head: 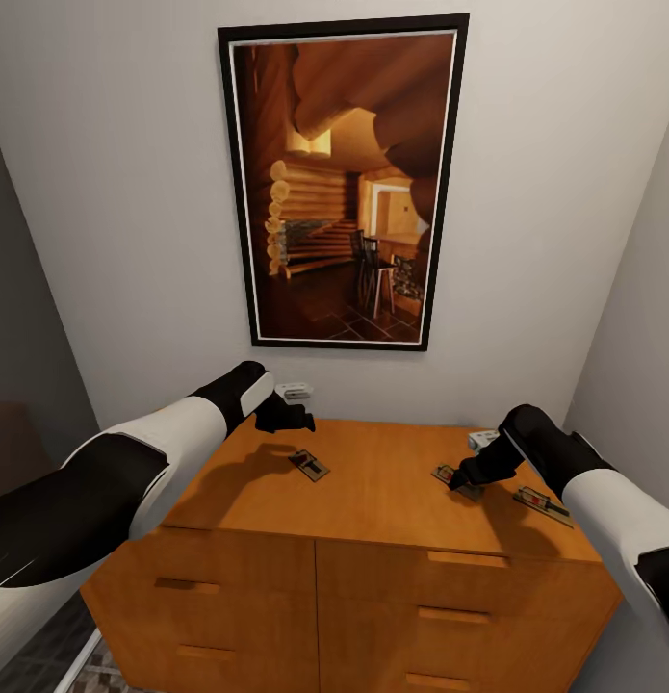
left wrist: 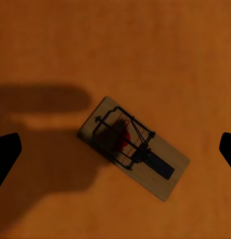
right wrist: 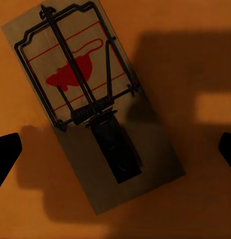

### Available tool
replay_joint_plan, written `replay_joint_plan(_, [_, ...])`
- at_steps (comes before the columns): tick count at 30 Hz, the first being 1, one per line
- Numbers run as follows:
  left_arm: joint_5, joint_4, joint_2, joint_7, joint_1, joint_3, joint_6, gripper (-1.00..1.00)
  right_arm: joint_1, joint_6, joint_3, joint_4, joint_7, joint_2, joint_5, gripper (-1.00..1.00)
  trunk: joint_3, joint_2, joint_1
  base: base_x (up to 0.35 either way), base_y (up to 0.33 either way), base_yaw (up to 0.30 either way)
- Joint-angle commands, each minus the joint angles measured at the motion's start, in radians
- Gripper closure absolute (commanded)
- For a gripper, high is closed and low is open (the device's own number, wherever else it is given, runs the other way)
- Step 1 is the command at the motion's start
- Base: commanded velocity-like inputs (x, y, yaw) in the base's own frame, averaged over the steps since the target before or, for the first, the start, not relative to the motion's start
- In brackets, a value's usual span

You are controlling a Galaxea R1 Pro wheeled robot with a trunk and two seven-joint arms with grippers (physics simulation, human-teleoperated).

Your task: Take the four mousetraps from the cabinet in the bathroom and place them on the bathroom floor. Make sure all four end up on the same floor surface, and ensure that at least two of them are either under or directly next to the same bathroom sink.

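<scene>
Orange-brown wood makes the low cabinet [head: 373, 500], seen from the head view. On its top lie three mousetraps: one [head: 309, 466] near the left claw [head: 294, 417], one [head: 456, 478] under the right claw [head: 464, 478], one [head: 543, 505] close to the right edge. Bare wood lies between them. A big picture [head: 342, 183] hangs on the wall behind.

In the left wrist view, the left claw is wide open over a tilted trap [left wrist: 133, 147], holding nothing.

In the right wrist view, the right claw is wide open and empty, close over a trap [right wrist: 90, 104].
</scene>
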Motion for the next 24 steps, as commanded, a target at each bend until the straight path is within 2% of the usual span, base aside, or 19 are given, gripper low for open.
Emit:
replay_joint_plan(1, [0.006, 0.000, 0.000, -0.001, -0.001, -0.008, 0.003, -1.00, 0.000, 0.004, 0.004, 0.027, 0.010, -0.001, -0.004, -1.00, -0.002, 0.000, 0.000, 0.000, 0.000, 0.000])
replay_joint_plan(12, [0.006, -0.002, 0.000, -0.001, -0.001, -0.009, 0.003, -1.00, 0.000, 0.004, 0.005, 0.029, 0.009, 0.002, -0.003, -1.00, -0.002, 0.000, 0.000, 0.000, 0.000, 0.000])
replay_joint_plan(13, [0.006, -0.002, -0.001, -0.001, -0.001, -0.009, 0.003, -1.00, 0.000, 0.004, 0.005, 0.030, 0.009, 0.002, -0.003, 1.00, -0.002, 0.000, 0.000, 0.000, 0.000, 0.000])
replay_joint_plan(24, [0.006, -0.002, 0.000, -0.001, -0.001, -0.009, 0.003, -1.00, 0.000, 0.004, 0.004, 0.034, 0.008, 0.003, -0.006, 1.00, -0.002, 0.000, 0.000, 0.000, 0.000, 0.000])
